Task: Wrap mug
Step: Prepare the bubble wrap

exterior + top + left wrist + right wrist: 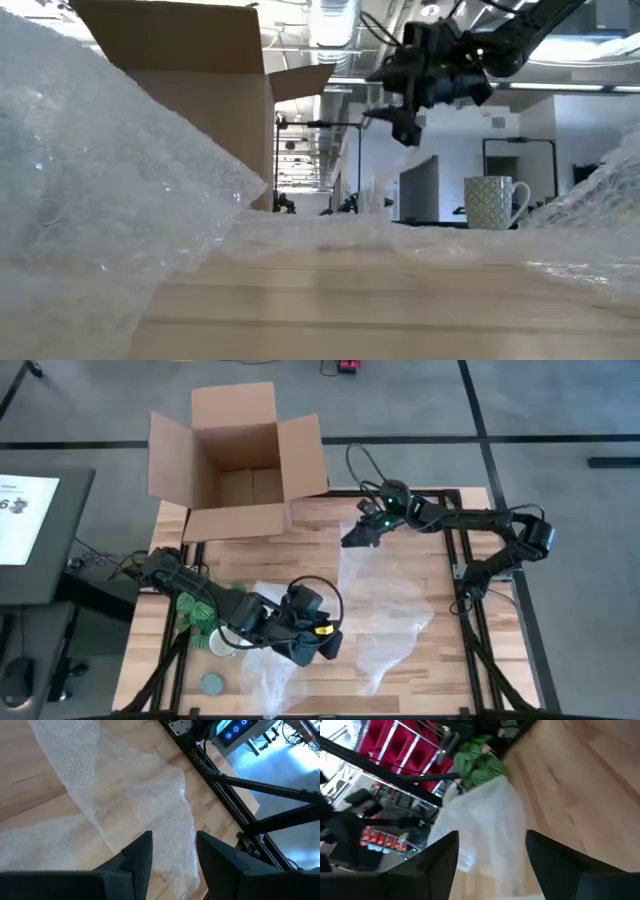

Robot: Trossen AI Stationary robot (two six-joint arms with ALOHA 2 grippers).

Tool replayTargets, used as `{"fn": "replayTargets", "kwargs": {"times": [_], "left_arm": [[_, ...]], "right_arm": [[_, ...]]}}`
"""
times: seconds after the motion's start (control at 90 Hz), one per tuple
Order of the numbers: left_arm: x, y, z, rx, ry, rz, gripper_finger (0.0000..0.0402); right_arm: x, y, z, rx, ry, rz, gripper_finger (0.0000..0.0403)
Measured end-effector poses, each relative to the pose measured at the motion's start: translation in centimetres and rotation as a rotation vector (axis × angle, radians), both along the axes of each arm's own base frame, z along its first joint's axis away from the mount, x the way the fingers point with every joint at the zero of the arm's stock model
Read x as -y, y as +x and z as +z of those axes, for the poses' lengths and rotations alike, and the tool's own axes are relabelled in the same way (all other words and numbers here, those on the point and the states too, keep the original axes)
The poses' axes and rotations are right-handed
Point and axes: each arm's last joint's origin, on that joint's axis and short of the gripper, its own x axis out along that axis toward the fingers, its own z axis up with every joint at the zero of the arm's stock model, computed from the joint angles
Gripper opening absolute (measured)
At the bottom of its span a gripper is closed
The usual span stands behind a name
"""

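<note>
- Nearest the low camera lies the bubble wrap [110, 170], heaped up high close to the lens and spreading flat across the wooden worktop [330, 310].
- In the high view the sheet [385, 605] covers the middle of the worktop, well clear of the open cardboard box [240, 460] at the far edge.
- The mug [493, 203] stands upright on the far side of the sheet in the low view, handle out to one side, a fine pattern on its wall; in the high view I cannot pick it out for certain.
- The left claw [322, 645] hovers over the near part of the wrap, fingers [137, 857] apart and empty.
- The right claw [358, 536] hangs above the sheet's far edge near the box, its fingers [440, 855] likewise spread, holding nothing.
- The mug looks stiff, smooth and breakable, likely light; the rim or the handle would give the surest hold, as the glazed wall may slip.
- The wrap is soft and limp, and will fold readily.
- No brand or legible writing shows on the mug, the box or the wrap.
</note>
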Motion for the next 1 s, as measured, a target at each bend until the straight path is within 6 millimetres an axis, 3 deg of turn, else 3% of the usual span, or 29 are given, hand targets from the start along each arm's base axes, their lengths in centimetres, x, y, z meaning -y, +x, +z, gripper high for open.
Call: {"fn": "replayTargets", "kwargs": {"times": [0.156,0.289,0.422,0.5,0.556,0.633,0.733,0.878,1.0], "left_arm": [[0.0,0.0,0.0,0.0,-0.001,0.001,0.0132],[0.0,0.0,0.0,0.0,0.0,0.0,0.0132],[0.0,0.0,0.0,0.003,-0.002,0.0,0.0132],[0.0,0.0,0.0,0.003,-0.002,-0.001,0.0132],[0.1,0.0,0.0,0.003,-0.002,-0.004,0.0132],[0.1,0.0,0.0,0.002,-0.002,-0.005,0.0132],[0.1,0.0,0.0,-0.001,0.006,-0.012,0.0132],[0.1,0.0,0.0,-0.003,0.012,-0.017,0.0132],[0.1,0.0,0.0,-0.006,0.018,-0.022,0.0132]], "right_arm": [[-1.9,-1.9,1.8,-0.063,0.025,0.02,0.022],[-4.3,-4.4,1.8,-0.261,0.098,0.088,0.022],[-7.0,-6.5,-0.7,-0.626,-0.015,0.142,0.022],[-7.3,-6.9,-3.0,-0.874,-0.165,0.068,0.022],[-7.1,-6.6,-4.4,-0.96,-0.248,0.007,0.022],[-6.4,-5.1,-5.6,-0.905,-0.28,-0.046,0.022],[-5.4,-2.4,-5.6,-0.703,-0.206,-0.128,0.022],[-4.3,1.2,-3.1,-0.301,-0.092,-0.246,0.022],[-4.1,1.8,-0.4,-0.055,-0.048,-0.203,0.022]]}}
